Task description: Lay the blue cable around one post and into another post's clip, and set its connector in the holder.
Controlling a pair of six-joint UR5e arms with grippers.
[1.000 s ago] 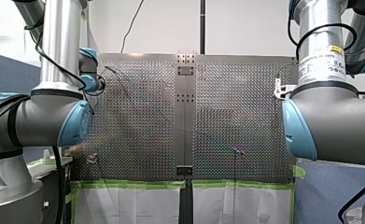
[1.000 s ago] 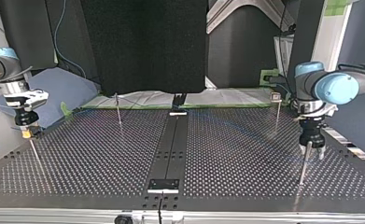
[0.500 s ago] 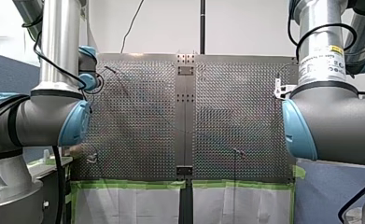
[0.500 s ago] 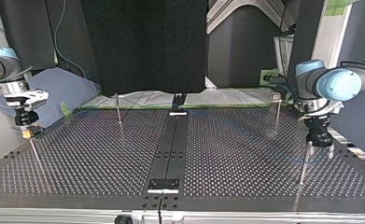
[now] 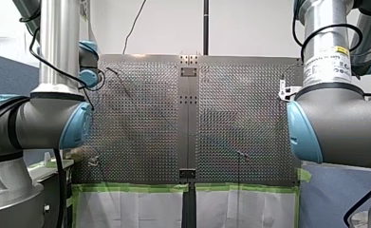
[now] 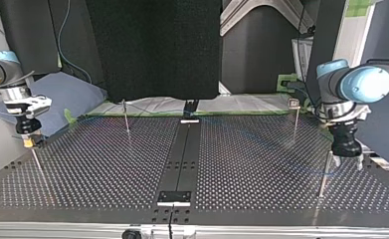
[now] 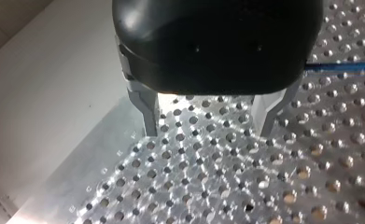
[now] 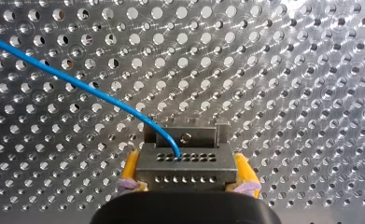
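Right claw (image 8: 188,174) on connector (image 8: 186,158), label (image 5: 326,64) illegible

Wide middle of the perforated metal table (image 6: 107,164) left open, thin upright metal posts (image 6: 126,118) planted toward its corners, one flanked closely by my left arm's black gripper (image 6: 346,162), thin blue cable (image 8: 73,83) strung low across.

My left tool (image 6: 347,163) has shifted toward the top view's right.

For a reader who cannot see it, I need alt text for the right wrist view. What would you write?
My right end effector grips a dark connector between its yellow pads, over the perforated metal table. A blue cable leaves the connector and runs away across the table, ahead of the end effector.
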